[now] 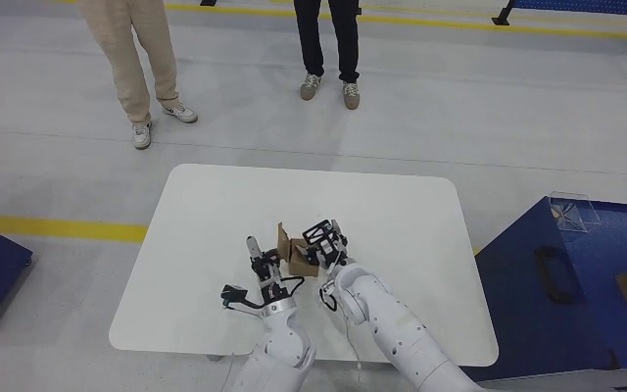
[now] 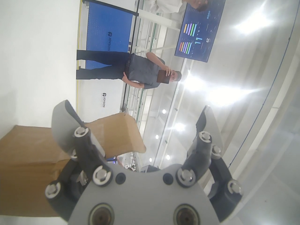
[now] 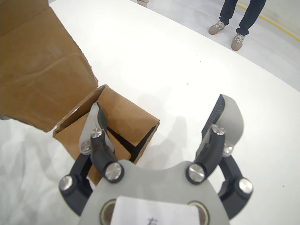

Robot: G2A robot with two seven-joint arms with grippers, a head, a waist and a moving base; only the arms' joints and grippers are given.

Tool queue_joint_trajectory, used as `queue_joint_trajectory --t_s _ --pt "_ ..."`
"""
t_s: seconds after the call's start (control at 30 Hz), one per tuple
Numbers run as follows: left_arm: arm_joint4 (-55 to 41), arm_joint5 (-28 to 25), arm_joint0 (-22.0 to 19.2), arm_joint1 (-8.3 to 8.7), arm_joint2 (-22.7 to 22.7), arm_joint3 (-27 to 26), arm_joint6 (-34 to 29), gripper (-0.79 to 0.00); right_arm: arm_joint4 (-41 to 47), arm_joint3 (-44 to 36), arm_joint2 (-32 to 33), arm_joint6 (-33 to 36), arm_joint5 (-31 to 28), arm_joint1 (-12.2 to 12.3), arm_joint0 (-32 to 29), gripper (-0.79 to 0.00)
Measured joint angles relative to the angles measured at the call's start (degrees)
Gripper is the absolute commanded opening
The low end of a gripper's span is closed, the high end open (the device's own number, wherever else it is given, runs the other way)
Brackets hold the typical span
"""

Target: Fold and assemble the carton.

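The table (image 1: 411, 225) fills the middle of the top view. The carton (image 1: 294, 253) sits on it just below centre, between the two grippers. It is a small brown box, and in the right wrist view its big flap (image 3: 35, 59) stands open above the body while the smaller flaps lie folded in with dark gaps along their seams.

The right gripper (image 3: 159, 103) is spread wide and holds nothing. One finger (image 3: 96, 118) is at the rim of the box opening, and the other is well clear over bare table. The left gripper (image 2: 134, 112) is also spread wide and empty. One of its fingers crosses in front of the cardboard, but I cannot tell whether it touches.

The box looks light and thin-walled: stiff across each panel, ready to bend at the creases, and easy to dent if pinched hard. On the smooth top it would probably slide instead of resisting a push. The best hold is likely the free edge of the open flap, gripped lightly, while the other claw steadies a side wall near a corner.
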Motion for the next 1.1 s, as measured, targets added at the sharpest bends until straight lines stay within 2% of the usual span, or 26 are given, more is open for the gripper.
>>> queue_joint_trajectory --t_s 0.17,0.47,0.67,0.93,1.1 --pt "1.77 2.4 -0.82 -0.07 -0.06 0.78 -3.0 0.0 -0.27 -1.29 2.44 -0.76 -0.39 0.61 -0.58 0.0" --pt "0.26 8.6 -1.24 -0.58 -0.26 1.07 -6.67 0.0 1.28 -4.27 11.94 2.18 -1.23 3.02 -2.04 0.0" --pt "-2.45 11.94 -0.35 -1.0 -0.16 -0.14 -9.17 0.0 2.79 -2.15 13.59 3.9 -4.18 3.25 -1.09 0.0" --pt "-5.64 12.69 4.88 -1.33 1.39 -7.11 -14.03 0.0 3.86 0.19 13.66 2.81 -6.12 3.0 0.08 0.0" --pt "-6.38 13.48 8.4 0.35 2.85 -14.31 -15.7 0.0 6.43 -0.31 15.34 1.54 -7.26 3.11 0.22 0.0"
